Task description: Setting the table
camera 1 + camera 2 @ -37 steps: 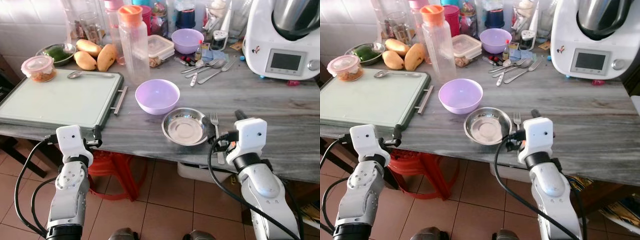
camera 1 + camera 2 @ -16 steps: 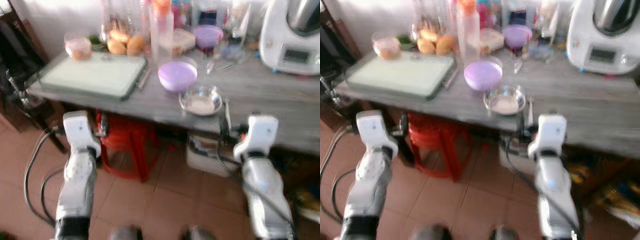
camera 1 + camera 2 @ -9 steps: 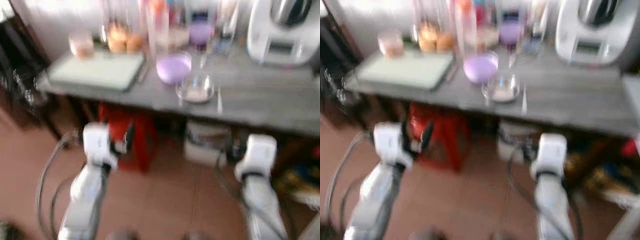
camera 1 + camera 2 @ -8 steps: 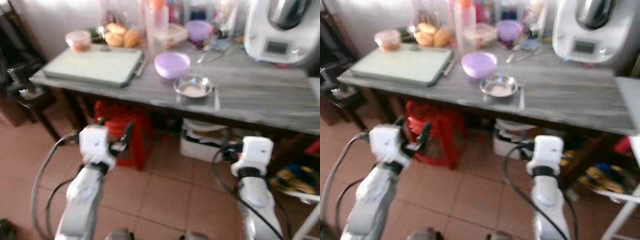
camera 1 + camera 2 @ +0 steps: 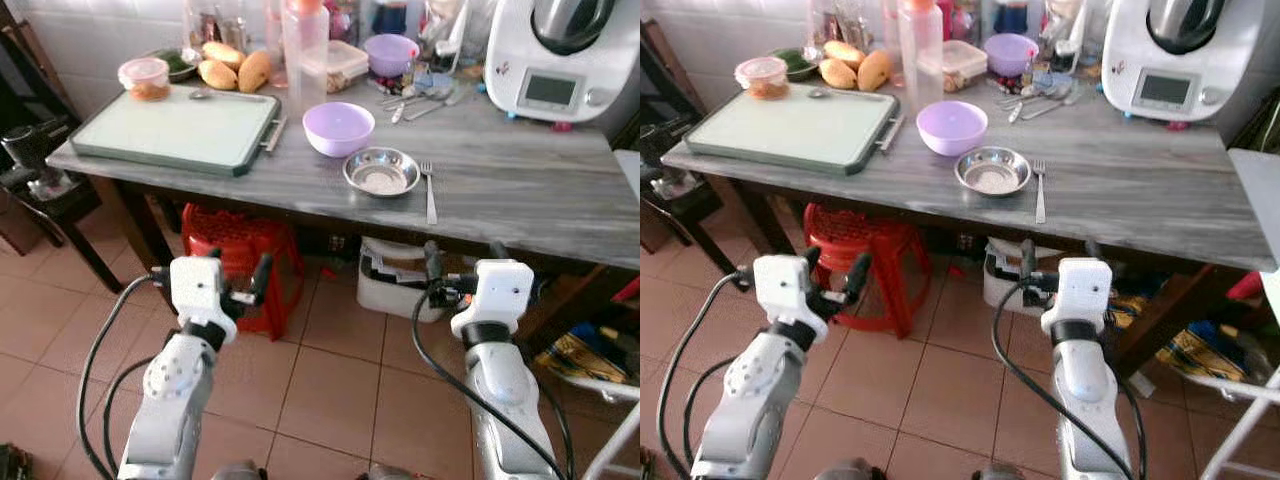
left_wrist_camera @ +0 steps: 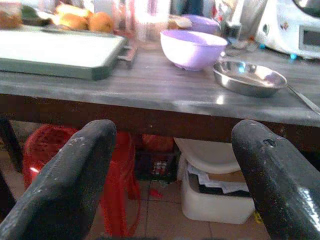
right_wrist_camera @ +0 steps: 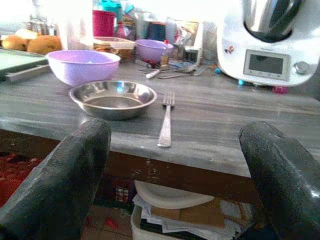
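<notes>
Where the grey table (image 5: pixel 520 190) runs across the head views, a steel bowl (image 5: pixel 381 171) sits near its front edge, a fork (image 5: pixel 429 192) just beside it on the right, a lilac bowl (image 5: pixel 338 129) just behind on the left. Green tray (image 5: pixel 170 130) at far left; spare cutlery (image 5: pixel 420 100) and white appliance (image 5: pixel 560 60) at the back. Red stool (image 5: pixel 240 255) and white bin (image 5: pixel 385 285) below. Left gripper (image 6: pixel 170 175) and right gripper (image 7: pixel 175 170), both held low before the table, fingers spread wide, holding nothing.
</notes>
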### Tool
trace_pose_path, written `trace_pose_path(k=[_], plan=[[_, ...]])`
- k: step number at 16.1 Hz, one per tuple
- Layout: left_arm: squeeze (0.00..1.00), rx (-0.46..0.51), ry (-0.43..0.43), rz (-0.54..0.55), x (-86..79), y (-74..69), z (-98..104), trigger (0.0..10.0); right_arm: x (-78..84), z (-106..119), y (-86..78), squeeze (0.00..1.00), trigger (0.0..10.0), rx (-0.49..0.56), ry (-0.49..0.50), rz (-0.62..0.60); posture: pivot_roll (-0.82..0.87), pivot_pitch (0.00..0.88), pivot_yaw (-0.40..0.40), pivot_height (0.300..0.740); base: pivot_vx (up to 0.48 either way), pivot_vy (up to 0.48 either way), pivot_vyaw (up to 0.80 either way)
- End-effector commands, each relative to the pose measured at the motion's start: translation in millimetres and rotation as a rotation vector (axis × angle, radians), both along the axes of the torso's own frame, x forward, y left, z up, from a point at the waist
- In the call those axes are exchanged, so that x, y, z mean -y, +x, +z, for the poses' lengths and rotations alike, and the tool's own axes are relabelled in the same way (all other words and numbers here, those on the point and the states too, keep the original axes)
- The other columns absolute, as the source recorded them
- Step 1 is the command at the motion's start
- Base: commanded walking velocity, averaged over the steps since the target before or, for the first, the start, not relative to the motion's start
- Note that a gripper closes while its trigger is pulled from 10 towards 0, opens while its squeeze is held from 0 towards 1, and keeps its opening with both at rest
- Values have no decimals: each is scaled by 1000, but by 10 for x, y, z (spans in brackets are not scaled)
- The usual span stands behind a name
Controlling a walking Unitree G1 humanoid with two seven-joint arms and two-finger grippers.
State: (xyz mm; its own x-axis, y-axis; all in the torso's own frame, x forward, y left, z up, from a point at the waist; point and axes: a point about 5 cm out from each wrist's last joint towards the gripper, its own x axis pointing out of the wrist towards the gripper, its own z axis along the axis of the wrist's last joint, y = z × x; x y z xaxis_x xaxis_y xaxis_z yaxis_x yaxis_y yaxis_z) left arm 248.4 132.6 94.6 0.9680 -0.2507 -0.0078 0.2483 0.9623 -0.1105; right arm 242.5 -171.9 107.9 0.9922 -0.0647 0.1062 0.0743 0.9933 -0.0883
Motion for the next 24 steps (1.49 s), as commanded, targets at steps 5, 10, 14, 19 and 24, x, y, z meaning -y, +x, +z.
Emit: trace_pose_path(k=[5, 10, 14, 19, 24], plan=[[0, -15, 3, -11, 37, 67, 12, 10000, 61, -30, -34, 0, 10000, -21, 6, 3, -38, 0, 17, 740, 0, 0, -800], [0, -49, 17, 72, -63, 88, -23, 10000, 42, -36, 2, 0, 10000, -28, 6, 31, -29, 0, 15, 740, 0, 0, -99], [0, -48, 29, 65, -57, 108, -17, 10000, 53, -24, 3, 0, 10000, -19, 4, 25, -34, 0, 23, 740, -247, 0, 0], [0, -43, 40, 68, -56, 124, -4, 10000, 30, 19, 39, 0, 10000, -1, 2, 39, -31, 0, 22, 740, -200, 0, 0], [0, -41, 43, 70, -63, 141, 7, 10000, 147, 15, 75, 0, 10000, -15, -22, -45, -28, 0, 20, 740, -160, 0, 0]])
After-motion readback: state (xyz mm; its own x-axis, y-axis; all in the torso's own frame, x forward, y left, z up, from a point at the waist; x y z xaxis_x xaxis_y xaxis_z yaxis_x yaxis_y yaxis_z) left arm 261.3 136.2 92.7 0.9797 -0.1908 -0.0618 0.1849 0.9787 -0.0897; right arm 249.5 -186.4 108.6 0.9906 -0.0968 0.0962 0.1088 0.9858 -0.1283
